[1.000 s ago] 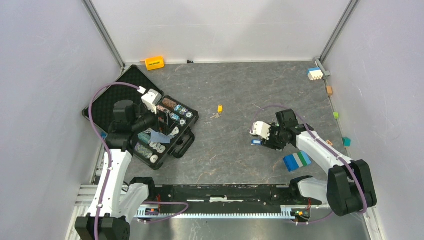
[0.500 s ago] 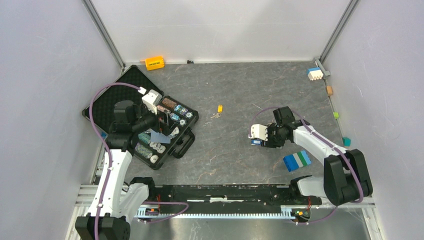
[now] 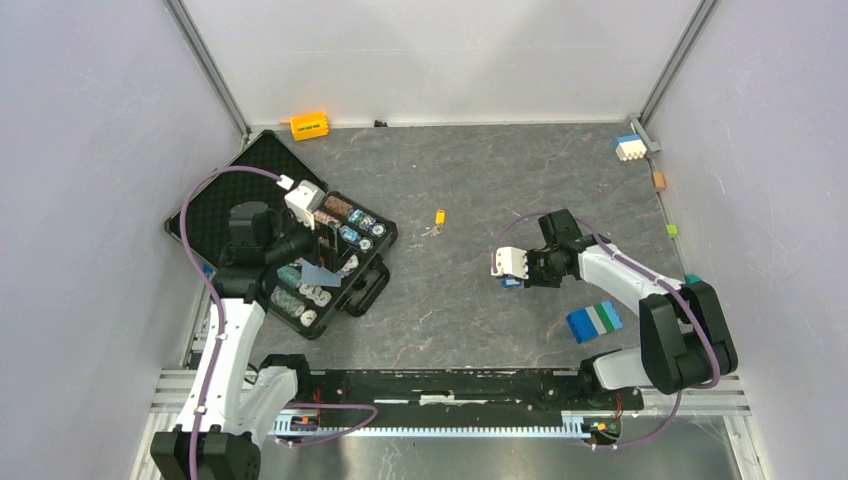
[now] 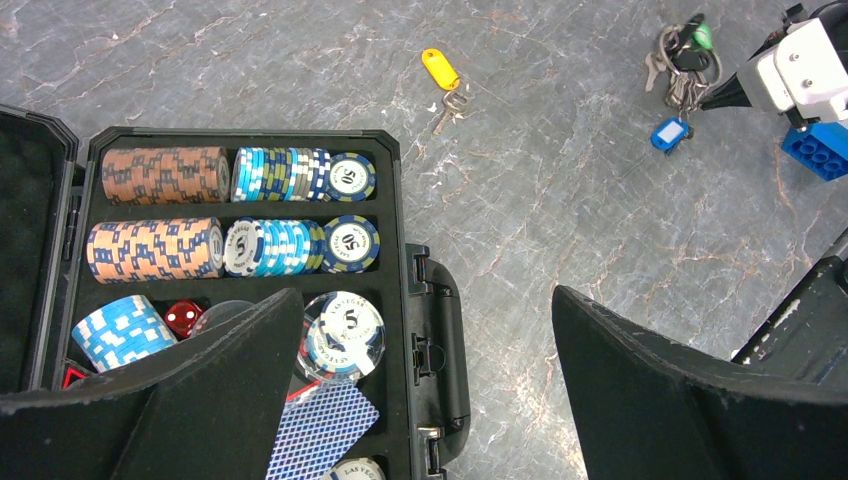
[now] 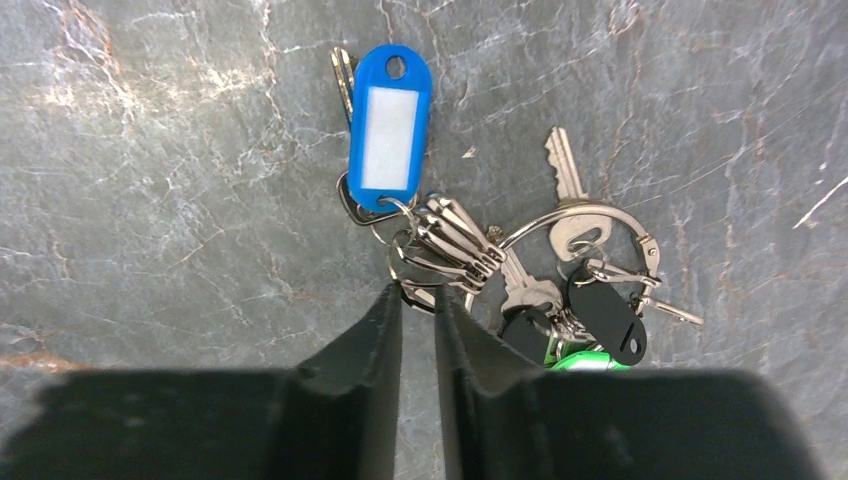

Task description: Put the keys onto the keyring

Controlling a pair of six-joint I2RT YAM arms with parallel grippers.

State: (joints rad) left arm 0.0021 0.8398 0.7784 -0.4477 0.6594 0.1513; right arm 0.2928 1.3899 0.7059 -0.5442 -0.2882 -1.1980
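A bunch of silver keys (image 5: 455, 245) with a blue tag (image 5: 388, 125), black tags and a green tag lies on the grey floor, linked to a large keyring (image 5: 600, 215). My right gripper (image 5: 418, 292) is down at the bunch, its jaws shut to a thin slit and its tips pinching a small ring at the bunch's near edge. In the top view that gripper (image 3: 510, 283) covers most of the bunch. A lone key with a yellow tag (image 3: 438, 218) (image 4: 440, 68) lies apart, mid-floor. My left gripper (image 4: 425, 300) hangs wide open above the poker case, holding nothing.
An open black poker-chip case (image 3: 370, 290) with chips, dice and cards sits at the left. A blue-green-white brick stack (image 3: 594, 321) lies close to the right arm, on the rail side. An orange block (image 3: 309, 125) and a white-blue brick (image 3: 628, 147) sit by the back wall.
The right gripper has slid a little left and back over the key bunch and closed from half open to shut. The left arm has not moved.
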